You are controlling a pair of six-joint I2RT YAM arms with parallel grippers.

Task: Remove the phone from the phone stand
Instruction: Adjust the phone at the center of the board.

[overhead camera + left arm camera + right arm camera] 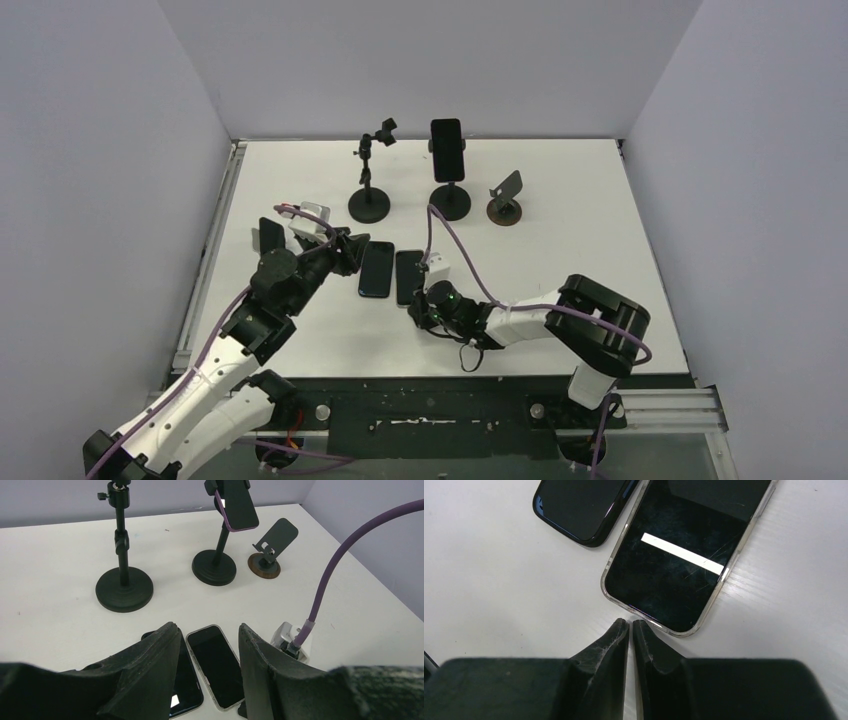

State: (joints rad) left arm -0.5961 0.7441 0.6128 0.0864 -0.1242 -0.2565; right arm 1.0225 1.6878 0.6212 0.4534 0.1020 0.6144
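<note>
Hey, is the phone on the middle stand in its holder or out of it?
In. The phone is held at the top of the middle stand, well above its base.

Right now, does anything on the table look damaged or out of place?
The clear-cased phone lying flat by the right end effector shows fine scratches across its screen, near the light reflection. Nothing else stands out.

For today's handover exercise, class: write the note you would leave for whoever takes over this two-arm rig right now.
Left claw: open, empty, beside the dark phone, flat on the table.
Right claw: shut on nothing, tips at the clear-cased phone, also flat.
Done: apparently two phones off; tall stand and small stand empty.
Left: third phone still clamped in the middle stand.
</note>
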